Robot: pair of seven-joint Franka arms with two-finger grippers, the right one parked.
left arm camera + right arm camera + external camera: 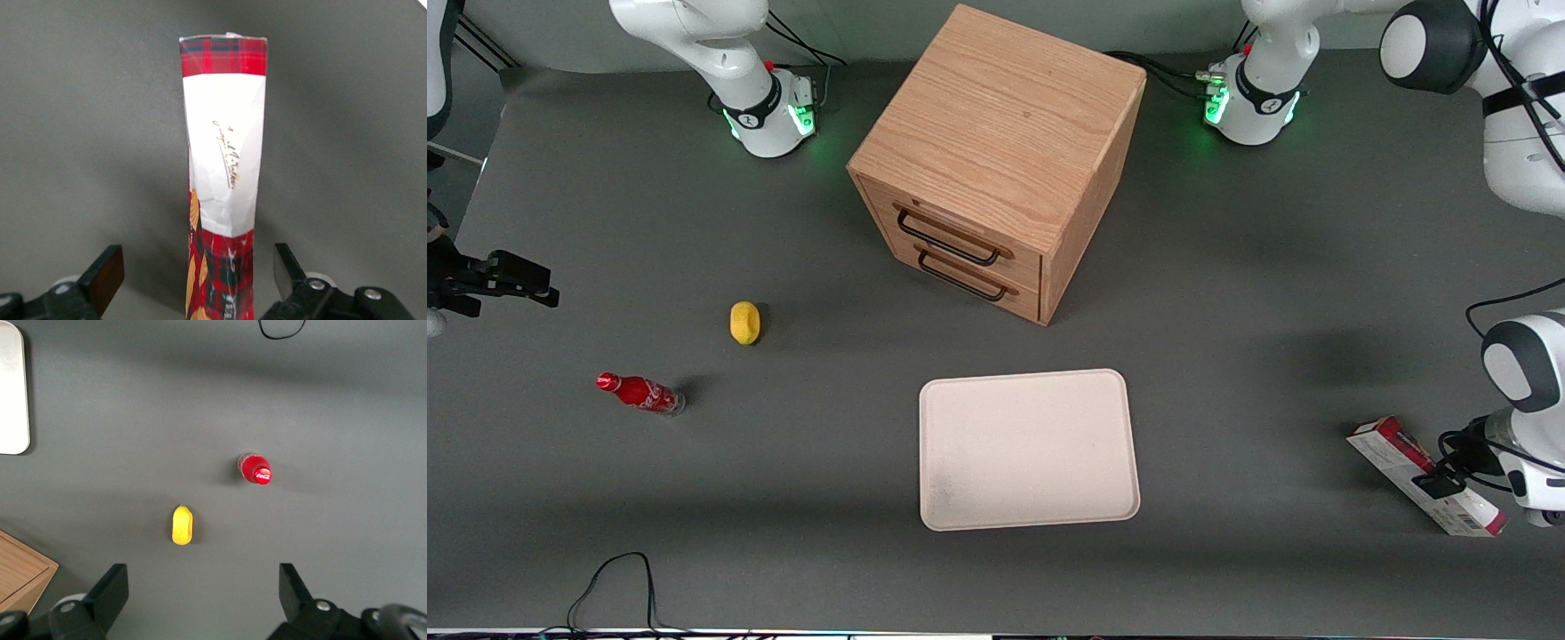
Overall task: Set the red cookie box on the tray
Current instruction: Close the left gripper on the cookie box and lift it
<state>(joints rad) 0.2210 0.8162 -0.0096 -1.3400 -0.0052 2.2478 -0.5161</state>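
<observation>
One red cookie box (1424, 476) lies on the bench (1227, 356) toward the working arm's end, well apart from the tray (1029, 449). The hand (199, 273) straddles it, fingers (105, 277) spread, seemingly not touching.

A dark grey table (1227, 311) fills the frame under soft, even light, with a wooden two-drawer cabinet (996, 151) at upper centre.
</observation>
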